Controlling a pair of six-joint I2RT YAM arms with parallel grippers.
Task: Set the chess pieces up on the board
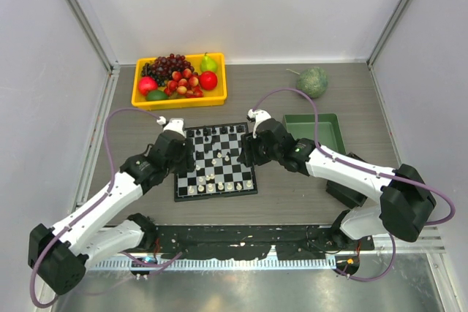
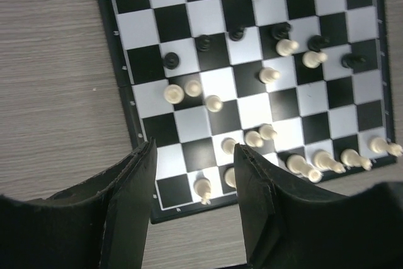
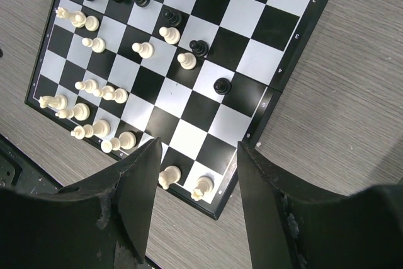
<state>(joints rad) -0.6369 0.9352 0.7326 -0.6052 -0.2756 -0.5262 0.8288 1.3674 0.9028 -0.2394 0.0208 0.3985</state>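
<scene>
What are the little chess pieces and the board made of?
The chess pieces look like plastic: they are smooth, cream or black, with a slight shine. The board seems to be a rigid folding board with a raised rim, maybe plastic or card, with a faint sheen on its squares. I can't tell for sure.

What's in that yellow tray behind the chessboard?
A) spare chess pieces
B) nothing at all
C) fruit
C: the yellow tray behind the board holds grapes, a red apple and a green pear.
</scene>
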